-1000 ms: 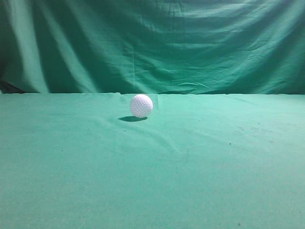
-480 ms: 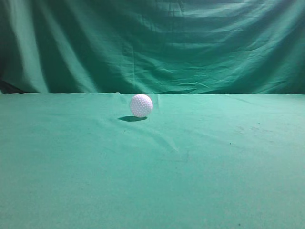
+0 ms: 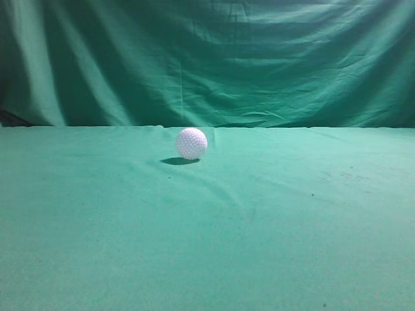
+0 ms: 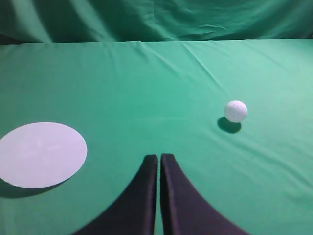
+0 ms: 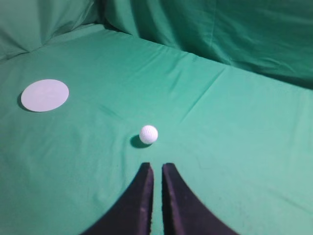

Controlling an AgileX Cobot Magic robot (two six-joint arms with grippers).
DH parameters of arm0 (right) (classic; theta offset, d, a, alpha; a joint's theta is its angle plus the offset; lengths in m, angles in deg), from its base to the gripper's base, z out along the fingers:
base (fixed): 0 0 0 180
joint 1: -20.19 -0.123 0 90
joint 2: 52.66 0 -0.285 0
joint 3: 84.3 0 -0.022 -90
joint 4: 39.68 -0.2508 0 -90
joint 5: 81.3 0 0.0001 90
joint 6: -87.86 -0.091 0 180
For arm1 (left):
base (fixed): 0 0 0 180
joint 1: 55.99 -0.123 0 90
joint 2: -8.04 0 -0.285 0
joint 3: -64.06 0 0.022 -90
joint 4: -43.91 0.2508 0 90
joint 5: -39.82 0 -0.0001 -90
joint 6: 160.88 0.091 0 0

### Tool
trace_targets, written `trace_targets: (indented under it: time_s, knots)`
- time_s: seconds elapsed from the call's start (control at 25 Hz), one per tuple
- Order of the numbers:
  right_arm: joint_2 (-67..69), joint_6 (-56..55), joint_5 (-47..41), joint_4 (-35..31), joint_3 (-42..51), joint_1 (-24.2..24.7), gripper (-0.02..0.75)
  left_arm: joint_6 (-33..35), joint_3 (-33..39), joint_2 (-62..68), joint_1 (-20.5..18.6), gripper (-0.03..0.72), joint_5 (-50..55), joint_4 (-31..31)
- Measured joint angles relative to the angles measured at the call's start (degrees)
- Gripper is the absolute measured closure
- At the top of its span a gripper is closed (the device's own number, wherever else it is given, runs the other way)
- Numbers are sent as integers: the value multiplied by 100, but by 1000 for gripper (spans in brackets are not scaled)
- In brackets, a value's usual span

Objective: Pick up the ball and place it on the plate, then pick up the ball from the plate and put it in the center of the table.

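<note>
Left claw [image 4: 159, 159] sits at the bottom middle of its wrist view, both black fingers pressed nearly together with just a thin sliver of green showing between them, nothing held. It hangs over the green cloth surface [image 4: 146, 88]. Up and to the right of the tips, well apart from them, is the ball [image 4: 235, 110], white and dimpled, with a dark shadow on its lower left. Over at the left edge of that same frame is the plate [image 4: 41, 153], a flat pale disc lying on the cloth, well apart from both the claw and the ball.

Right claw [image 5: 157, 167] looks about the same: bottom middle of its own view, fingers close together with a narrow gap, holding nothing. Here the ball [image 5: 148, 134] is just above the tips and a touch left, near but not touching. The plate [image 5: 45, 95] is way off in the upper left of that frame.

From the front camera, the ball [image 3: 192, 143] rests alone on the surface [image 3: 207, 227], a bit left of the frame's middle and toward the back, with draped green cloth [image 3: 207, 58] hanging behind it. Neither claw shows up in that shot.
</note>
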Motion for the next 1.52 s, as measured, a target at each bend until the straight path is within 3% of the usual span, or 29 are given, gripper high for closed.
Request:
trace_targets:
  time_s: [0.44,0.8,1.12,1.36,1.52]
  knots:
    - [-906,-496,1849,-10,2420,0,668,375,183,168,451,688,-270,5]
    - [-906,-865,2660,-21,2597,0,668,375,192,168,464,688,-276,-9]
    - [-906,-866,2444,1,2597,0,668,375,192,168,464,688,-276,-31]
    - [-1005,-687,2113,729,2597,29,668,375,192,168,464,688,-276,-81]
    - [-1365,-750,1713,848,2610,560,668,375,192,168,464,688,-276,-90]
